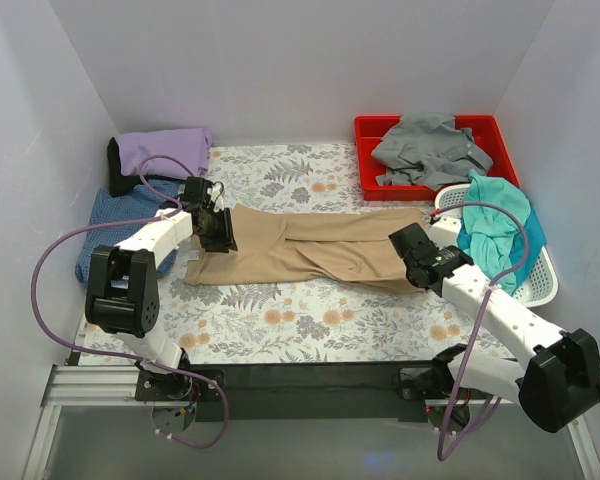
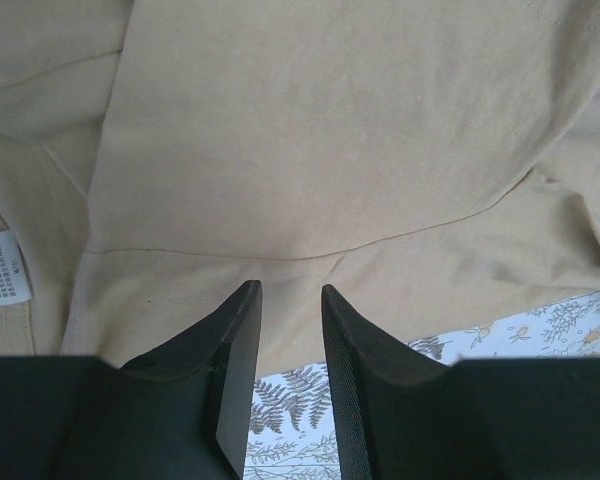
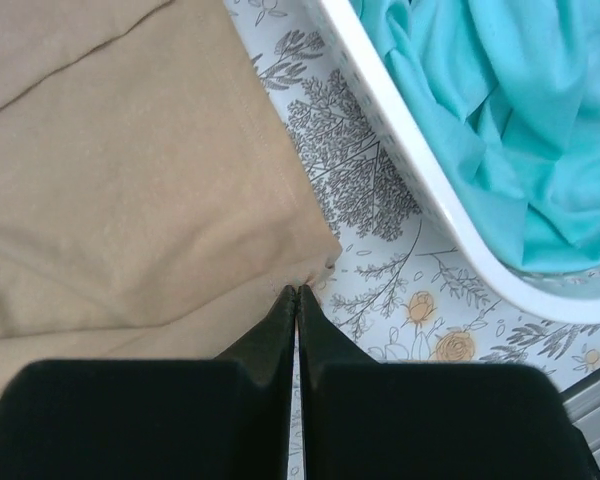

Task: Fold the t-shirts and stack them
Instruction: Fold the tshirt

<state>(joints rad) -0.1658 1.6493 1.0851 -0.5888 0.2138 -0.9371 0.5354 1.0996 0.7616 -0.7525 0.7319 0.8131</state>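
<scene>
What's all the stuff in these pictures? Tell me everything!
tan shirt: 1, tan, lying flat mid-table
lavender shirt: 1, lavender, far left corner
blue shirt: 1, blue, left edge, nearer than the lavender one
grey shirt: 1, grey, in the bin
teal shirt: 1, teal, in the basket
bin: 1, red, far right
basket: 1, white, right edge, nearer than the bin
table cover: 1, white with leaves and flowers, under everything
left arm and right arm: 2, white and black, near edge
left tool: 1, black, open, at the tan shirt's left end
right tool: 1, black, shut, at the tan shirt's right corner
</scene>
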